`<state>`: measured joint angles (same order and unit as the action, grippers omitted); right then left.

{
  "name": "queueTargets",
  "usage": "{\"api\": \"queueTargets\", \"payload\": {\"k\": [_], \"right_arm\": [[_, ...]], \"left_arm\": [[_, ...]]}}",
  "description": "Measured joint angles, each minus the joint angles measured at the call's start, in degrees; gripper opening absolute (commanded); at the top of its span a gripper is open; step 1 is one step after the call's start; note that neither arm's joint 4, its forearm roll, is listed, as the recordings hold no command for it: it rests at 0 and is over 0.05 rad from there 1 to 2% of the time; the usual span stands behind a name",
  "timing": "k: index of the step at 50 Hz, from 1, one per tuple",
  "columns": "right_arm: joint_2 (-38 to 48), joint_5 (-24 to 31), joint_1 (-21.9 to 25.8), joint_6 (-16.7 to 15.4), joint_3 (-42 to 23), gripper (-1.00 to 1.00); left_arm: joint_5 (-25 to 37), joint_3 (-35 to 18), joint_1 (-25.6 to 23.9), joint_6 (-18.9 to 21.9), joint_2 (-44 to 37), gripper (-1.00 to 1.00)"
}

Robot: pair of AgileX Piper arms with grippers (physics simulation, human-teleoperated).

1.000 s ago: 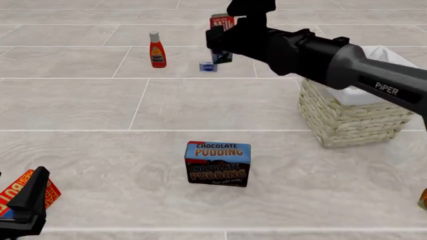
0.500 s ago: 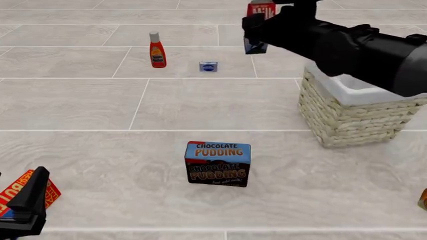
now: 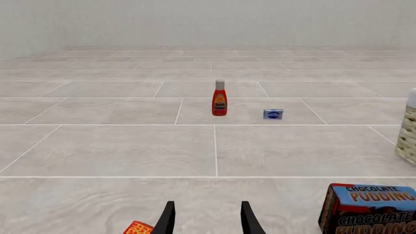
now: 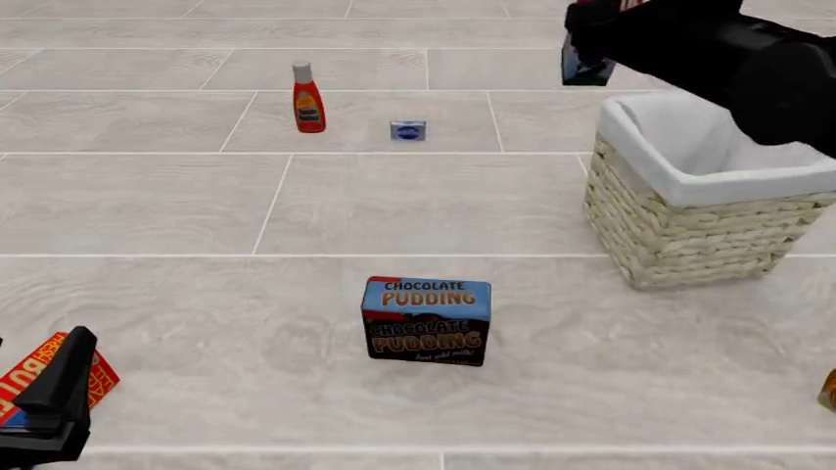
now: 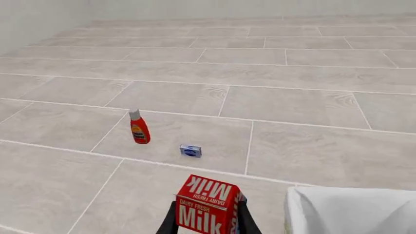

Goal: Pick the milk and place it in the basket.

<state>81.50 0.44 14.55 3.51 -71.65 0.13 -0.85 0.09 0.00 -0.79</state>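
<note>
While the left gripper (image 3: 206,219) is sitting low at the near edge with its fingers spread and nothing between them, basically parked out of the way, all the action is happening further out. Near-left there's a red snack packet (image 4: 39,377) lying just beside that arm, then the chocolate pudding box (image 4: 426,320) is standing mid-table, untouched. Going further, the basket (image 4: 692,230) is sitting to the right with its white lining (image 4: 679,181) folded over the rim, and the right gripper (image 5: 206,222) is clenching the milk (image 5: 206,204) upright from both sides, carrying it up in the air just beside the basket's far-left corner, not over the opening yet as far as I can judge. Holding it that high is probably so the carton's bottom clears the rim. Compared to half a second ago, the carton is sliding rightward, and a second ago it was back near the small blue-and-white box (image 4: 407,130). That box and the red sauce bottle (image 4: 307,98) are staying put at the far side.
</note>
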Motion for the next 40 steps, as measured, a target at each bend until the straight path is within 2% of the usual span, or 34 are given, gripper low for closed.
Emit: {"api": "queueTargets", "payload": {"k": [40], "right_arm": [[-11.4, 2.4, -10.6, -1.1, 9.3, -1.0]], "left_arm": [[-0.5, 0.1, 0.0, 0.0, -0.4, 1.0]]}}
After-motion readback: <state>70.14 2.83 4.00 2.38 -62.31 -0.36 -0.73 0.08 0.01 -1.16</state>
